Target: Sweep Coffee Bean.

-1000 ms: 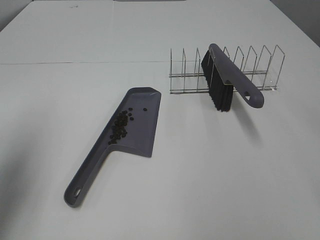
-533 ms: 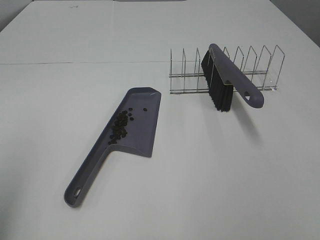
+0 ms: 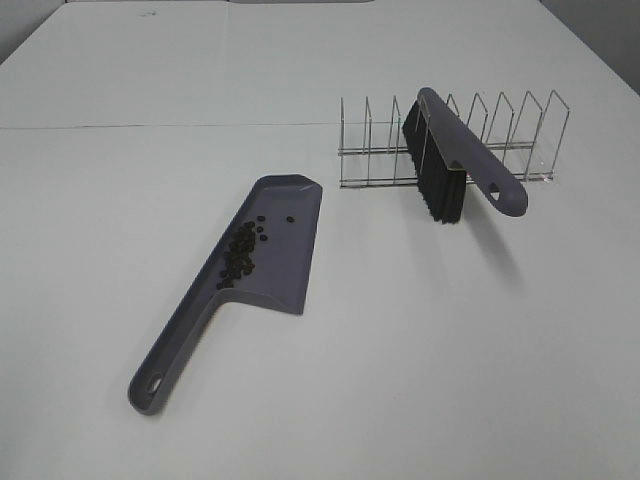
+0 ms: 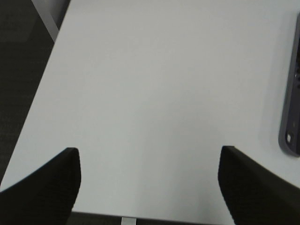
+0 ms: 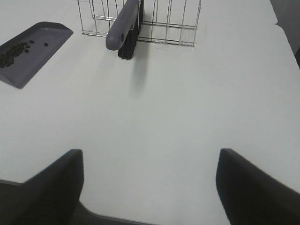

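A grey dustpan (image 3: 270,250) lies on the white table, handle toward the front left. The coffee beans (image 3: 240,255) sit in a dark pile inside the pan near its handle end; they also show in the right wrist view (image 5: 14,52). A grey brush with black bristles (image 3: 450,165) stands in a wire rack (image 3: 500,140), handle sticking out front. Neither arm shows in the exterior view. My left gripper (image 4: 147,187) is open over bare table beside the dustpan handle (image 4: 291,108). My right gripper (image 5: 149,187) is open, well short of the brush (image 5: 125,23).
The wire rack (image 5: 183,23) stands at the back right of the table (image 3: 420,340). The left wrist view shows the table's left edge and dark floor (image 4: 18,70) beyond it.
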Tool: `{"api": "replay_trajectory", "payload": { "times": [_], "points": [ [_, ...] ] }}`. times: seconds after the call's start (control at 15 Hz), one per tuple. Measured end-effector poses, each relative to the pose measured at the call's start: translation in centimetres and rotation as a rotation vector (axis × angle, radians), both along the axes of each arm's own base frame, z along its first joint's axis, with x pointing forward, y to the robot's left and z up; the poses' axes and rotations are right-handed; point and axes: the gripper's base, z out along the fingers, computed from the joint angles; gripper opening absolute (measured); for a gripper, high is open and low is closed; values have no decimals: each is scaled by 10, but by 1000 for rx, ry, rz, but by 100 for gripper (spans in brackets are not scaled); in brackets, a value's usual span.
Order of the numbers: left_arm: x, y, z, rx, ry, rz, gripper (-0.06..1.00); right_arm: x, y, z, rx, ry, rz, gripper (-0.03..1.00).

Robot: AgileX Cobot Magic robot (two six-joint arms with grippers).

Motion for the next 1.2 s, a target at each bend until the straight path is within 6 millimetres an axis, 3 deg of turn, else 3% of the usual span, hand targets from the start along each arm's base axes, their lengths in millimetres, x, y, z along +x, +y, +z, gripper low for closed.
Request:
{"api": "replay_trajectory", "payload": {
  "times": [0.2,0.47,1.2],
  "points": [
    [-30,-1,-1,4,-175,7,74,9,4,-17,13,56,19,70],
    [-31,-3,-2,-30,-180,-9,74,18,11,-26,66,37,58,70],
    [-22,-7,-6,-55,-225,-97,74,19,12,-26,77,28,65,70]
  ]
}}
